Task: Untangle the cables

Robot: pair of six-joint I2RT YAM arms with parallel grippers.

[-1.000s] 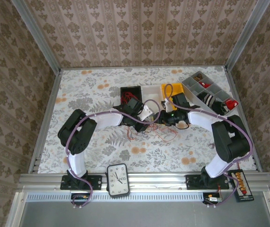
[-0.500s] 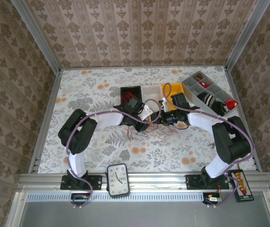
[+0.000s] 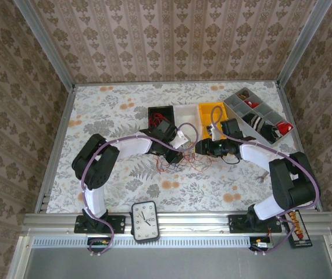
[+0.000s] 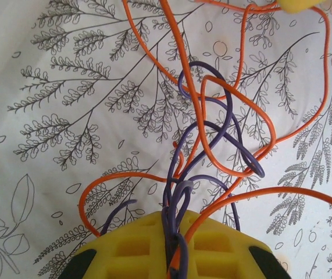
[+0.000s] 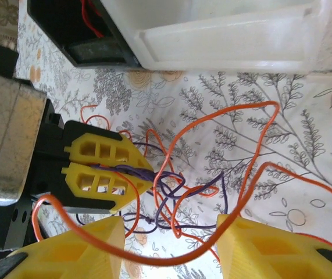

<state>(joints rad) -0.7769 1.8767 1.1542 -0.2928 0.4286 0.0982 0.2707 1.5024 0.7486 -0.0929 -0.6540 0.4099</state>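
Observation:
The cables lie as a tangle of thin orange and purple strands on the flowered table between the two arms. My left gripper is shut on the cables: purple and orange strands run out from between its closed yellow fingers. In the right wrist view the left gripper pinches the purple strands at the tangle. My right gripper faces it just to the right, jaws open. One orange loop hangs across the gap between its fingers, not pinched.
Behind the tangle stand a black bin with red wires, a white bin and a yellow bin. A grey compartment tray sits at the back right. A clock lies on the near rail.
My right gripper has opened wider and its arm has swung to the right, drawing back a little from the tangle. The left gripper holds still, shut on the strands.

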